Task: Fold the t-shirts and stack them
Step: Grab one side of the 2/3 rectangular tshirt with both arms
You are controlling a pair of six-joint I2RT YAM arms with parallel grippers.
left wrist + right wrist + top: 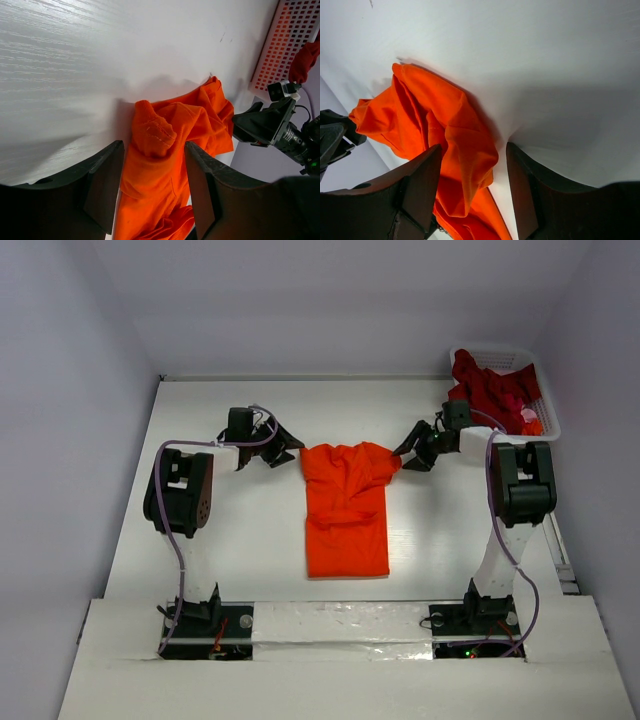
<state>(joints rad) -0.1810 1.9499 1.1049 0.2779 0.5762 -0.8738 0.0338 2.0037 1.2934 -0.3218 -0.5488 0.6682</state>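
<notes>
Watching left gripper (153, 147): half open astride orange t-shirt (345, 520) sleeve, unclamped
right gripper (474, 147): same
risk: I'd pinch bunched layers, skewing fold

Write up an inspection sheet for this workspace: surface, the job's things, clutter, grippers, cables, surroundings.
Surface: white table, smooth, no spills seen.
Job's things: bright orange cloth t-shirt lies mid-table, narrowed lengthwise, its far end bunched; darker red shirts are heaped in the white plastic lattice basket at the far right corner.
Clutter: nothing seen.
Grippers: left gripper is open, astride the shirt's left sleeve; right gripper is open, astride the right sleeve.
Cables: purple cables run along both arms, clear of the cloth.
Surroundings: plain pale walls on three sides.
</notes>
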